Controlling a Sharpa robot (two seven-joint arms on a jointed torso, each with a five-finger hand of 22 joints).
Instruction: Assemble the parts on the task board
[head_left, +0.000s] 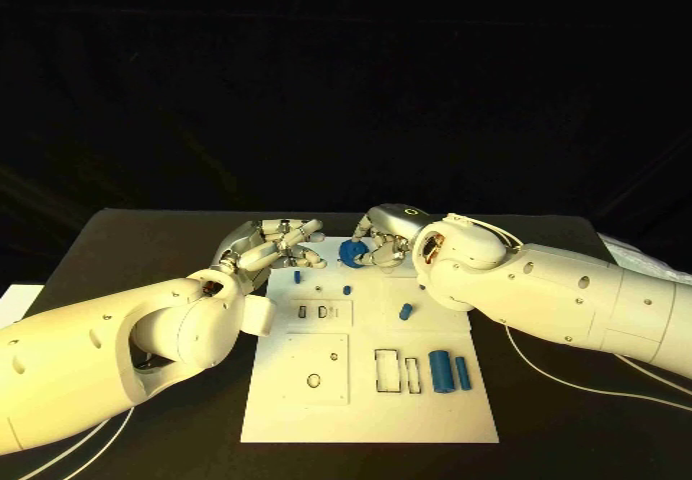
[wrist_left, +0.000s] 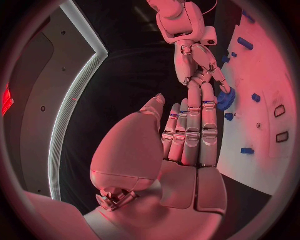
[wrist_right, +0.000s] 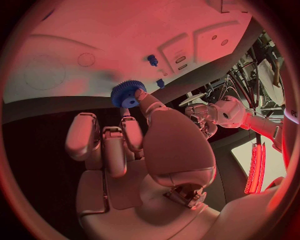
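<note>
Gear, blue and toothed, is pinched in the right hand over the far end of the white board, the empty left hand beside it; next, I judge, comes passing it to the left hand.

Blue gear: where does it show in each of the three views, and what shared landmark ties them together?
Head view: blue gear at the board's far edge, in the right hand.
Left wrist view: gear at the right hand's fingertips, beside the board.
Right wrist view: gear at the fingertips, over the board's edge.
Shared landmark: the white board.
</note>
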